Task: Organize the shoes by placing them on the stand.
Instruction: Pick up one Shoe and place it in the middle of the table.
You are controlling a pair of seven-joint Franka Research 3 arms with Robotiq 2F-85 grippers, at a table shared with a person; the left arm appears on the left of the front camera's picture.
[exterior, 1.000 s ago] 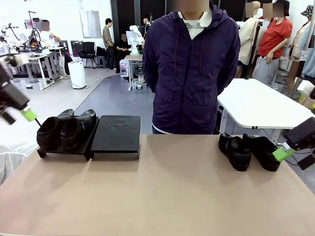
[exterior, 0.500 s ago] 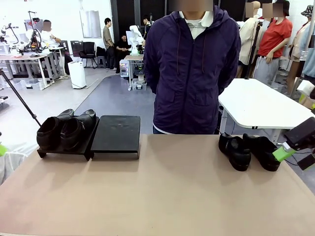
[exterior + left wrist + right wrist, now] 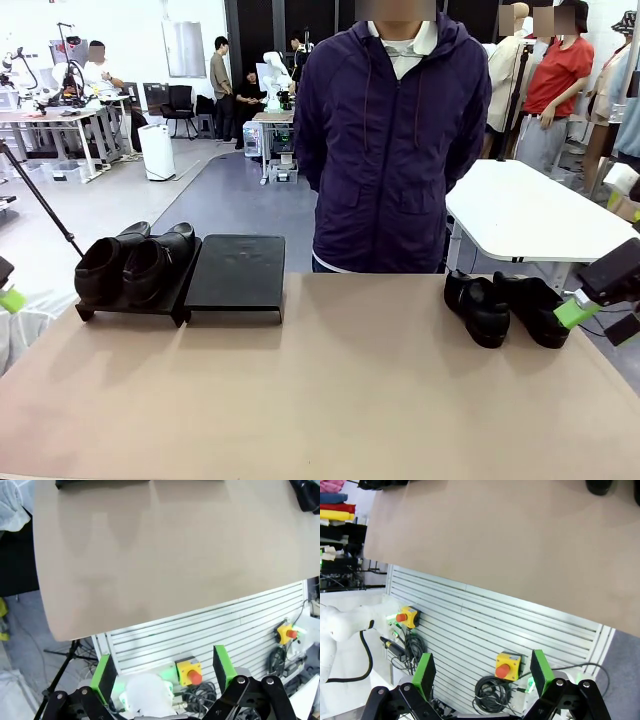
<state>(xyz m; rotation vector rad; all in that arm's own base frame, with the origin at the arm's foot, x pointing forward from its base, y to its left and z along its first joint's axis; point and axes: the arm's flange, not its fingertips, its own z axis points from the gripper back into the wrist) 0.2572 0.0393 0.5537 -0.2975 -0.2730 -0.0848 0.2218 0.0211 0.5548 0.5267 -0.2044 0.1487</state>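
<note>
Front view: the stand (image 3: 237, 272) sits on the tan table (image 3: 340, 400) in front of a person in a purple jacket (image 3: 395, 140). Two shoes (image 3: 130, 265) stand on its left platform, and a second pair (image 3: 505, 310) rests on the tabletop well right of the stand. The right gripper (image 3: 573, 312) hangs just beside that pair and the left gripper (image 3: 10, 298) is left of the stand; I cannot tell their jaws here.

Left wrist view: the green pads (image 3: 106, 677) are spread wide above a slatted panel (image 3: 210, 630), with the stand's edge at the top.

Right wrist view: its pads (image 3: 424, 672) are equally spread, above two yellow stop-button boxes (image 3: 506, 666).
</note>
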